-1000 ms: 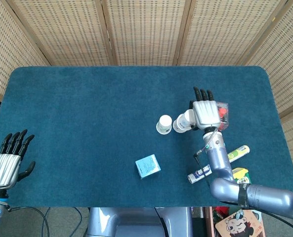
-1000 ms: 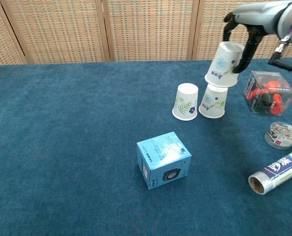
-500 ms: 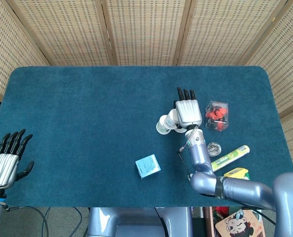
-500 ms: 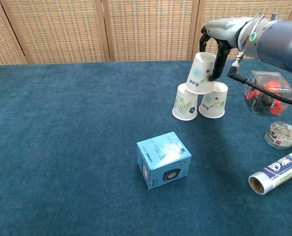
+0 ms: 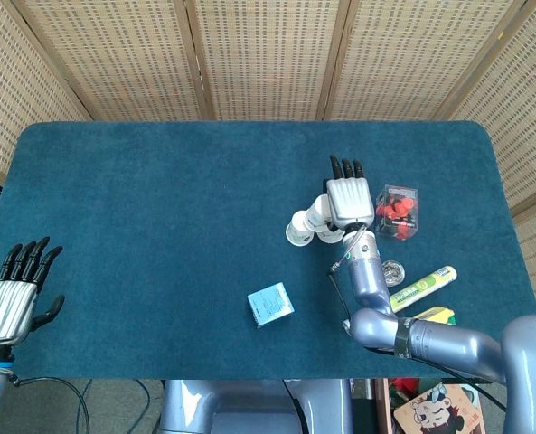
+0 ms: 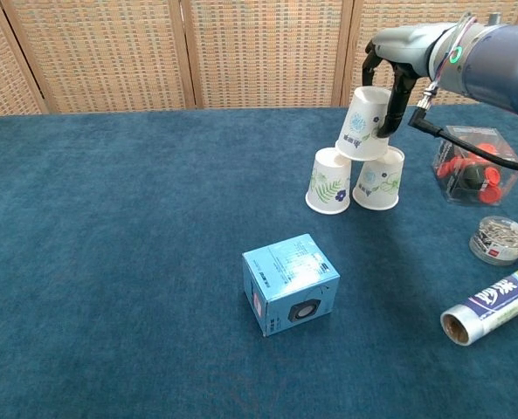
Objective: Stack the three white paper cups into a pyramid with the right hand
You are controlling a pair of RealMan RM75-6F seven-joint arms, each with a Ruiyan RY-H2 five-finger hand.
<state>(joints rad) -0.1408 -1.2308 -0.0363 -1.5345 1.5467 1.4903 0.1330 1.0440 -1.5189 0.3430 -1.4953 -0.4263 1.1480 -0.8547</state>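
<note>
Two base cups sit side by side on the desk; my right hand grips the third cup — tilted, low edge over the seam between them. Needs levelling, centred over the gap. Left hand idle, fingers apart — far off.

The right hand reaches forward over the blue carpeted surface, back of the hand upward in the head view, its dark fingers curled down around a white paper cup that it holds tilted; its grey forearm slants back toward the near right; the left hand sits low at the near left edge, fingers spread apart, holding nothing.
</note>
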